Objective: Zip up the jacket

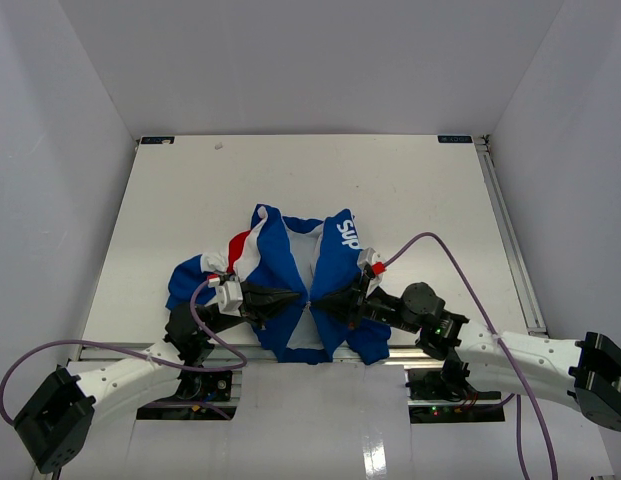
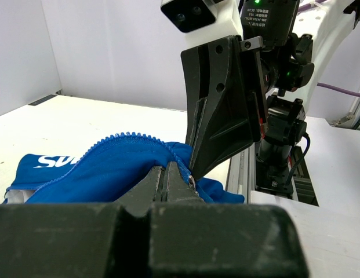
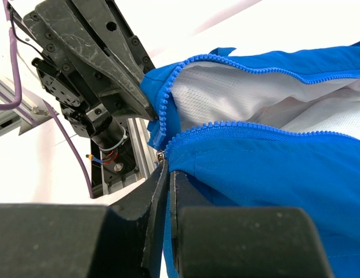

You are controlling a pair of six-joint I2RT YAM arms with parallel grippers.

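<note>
The blue jacket (image 1: 288, 262) with red and white panels lies front-open at the table's near middle, its white lining (image 3: 226, 98) showing between two separate rows of zipper teeth. My left gripper (image 1: 296, 297) comes in from the left and is shut on the left zipper edge (image 2: 133, 139) near the hem. My right gripper (image 1: 317, 299) faces it tip to tip and is shut on the right zipper edge (image 3: 249, 130). A small metal zipper part (image 3: 161, 155) sits just above my right gripper's fingertips (image 3: 160, 174). In the left wrist view the left gripper (image 2: 166, 167) pinches blue fabric.
The white table (image 1: 410, 190) stands between white walls. An aluminium rail (image 1: 120, 350) runs along its near edge, just behind the jacket's hem. Purple cables (image 1: 460, 270) loop over both arms. A second rail (image 1: 510, 240) lines the right side.
</note>
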